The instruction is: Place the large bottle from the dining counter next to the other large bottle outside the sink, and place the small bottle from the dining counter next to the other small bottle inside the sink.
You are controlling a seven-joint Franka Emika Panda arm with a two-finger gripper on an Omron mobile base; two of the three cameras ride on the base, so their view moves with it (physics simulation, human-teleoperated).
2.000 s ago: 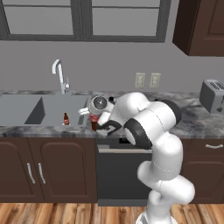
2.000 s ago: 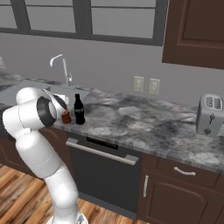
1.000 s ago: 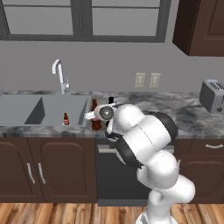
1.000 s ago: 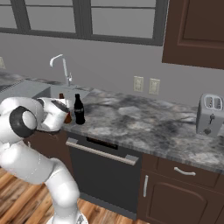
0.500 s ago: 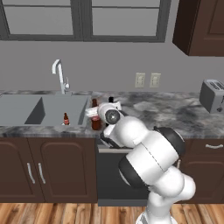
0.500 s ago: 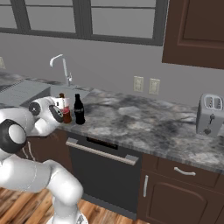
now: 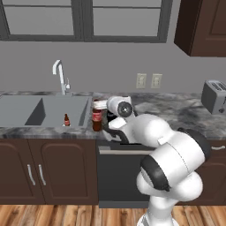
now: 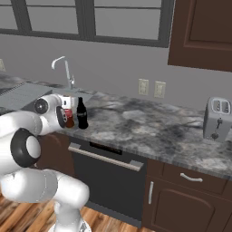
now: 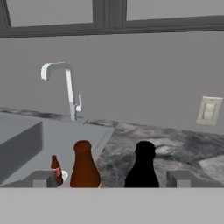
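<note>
From my seat the move ahead turns on this: the dark brown cola-style bottle with the narrow neck and red label [image 9: 85, 166] stands upright just ahead of the two-finger gripper [image 9: 113, 179], at about 11 o'clock from the midpoint of the fingers, with its long axis vertical. The jaws stand wide apart and hold nothing, one fingertip [image 9: 43, 178] out to the bottle's left and the other far off to the right. At about 1 o'clock stands the black, same-shaped large bottle [image 9: 142, 165], just beside the brown one and apart from it. Both are on the grey-and-black marbled stone counter [image 9: 188, 151], outside the grey rectangular sink [image 9: 26, 142]. So I judge the large-bottle half done, and a straight pull back along the hand's own line should clear both necks. The tiny dark brown bottle with a red band [image 9: 55, 169] stands in the basin at about 9 o'clock from the brown bottle. Behind it rises the tall curved chrome faucet [image 9: 69, 92]. The bottles look smooth, glossy and top-heavy, so a sideways brush could tip them; the counter is flat and hard. In the left base view the brown bottle sits at the sink's right edge.
</note>
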